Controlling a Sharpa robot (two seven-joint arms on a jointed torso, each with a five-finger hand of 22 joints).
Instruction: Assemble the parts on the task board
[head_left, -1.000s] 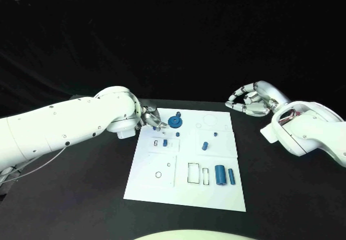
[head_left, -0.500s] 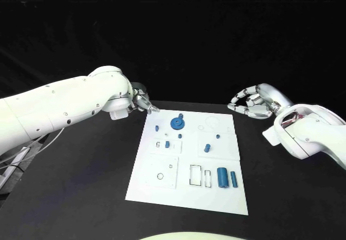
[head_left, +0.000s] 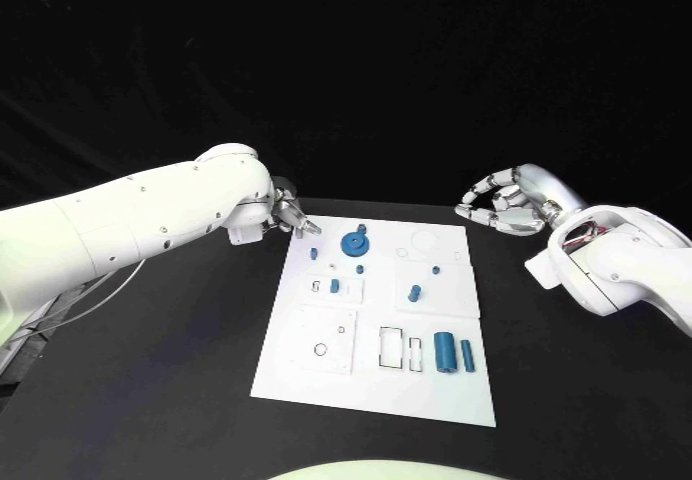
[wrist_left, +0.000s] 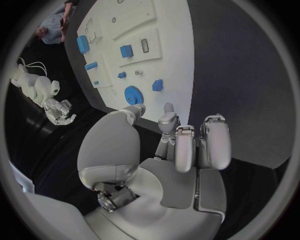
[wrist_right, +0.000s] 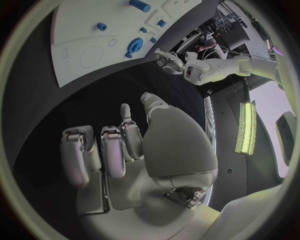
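The white task board (head_left: 378, 385) lies mid-table. At its far end sits a blue gear (head_left: 353, 243), with several small blue pegs (head_left: 333, 286) nearer me. Two blue cylinders (head_left: 444, 352) lie side by side at the near right, next to empty rectangular slots. My left hand (head_left: 289, 213) hovers at the board's far left corner, a short way left of the gear, holding nothing. Beyond the board's far right corner my right hand (head_left: 502, 205) hangs with fingers loosely arched and empty. The left wrist view shows the left hand (wrist_left: 181, 150), board (wrist_left: 162, 30) and gear (wrist_left: 132, 93).
Black table (head_left: 159, 340) surrounds the board on both sides. In the right wrist view my right hand (wrist_right: 119, 150) is off the board (wrist_right: 81, 30), with the gear (wrist_right: 134, 46) and my left hand (wrist_right: 167, 59) beyond it.
My left hand has pulled back from beside the gear to the board's far left corner. The right hand has hardly moved.
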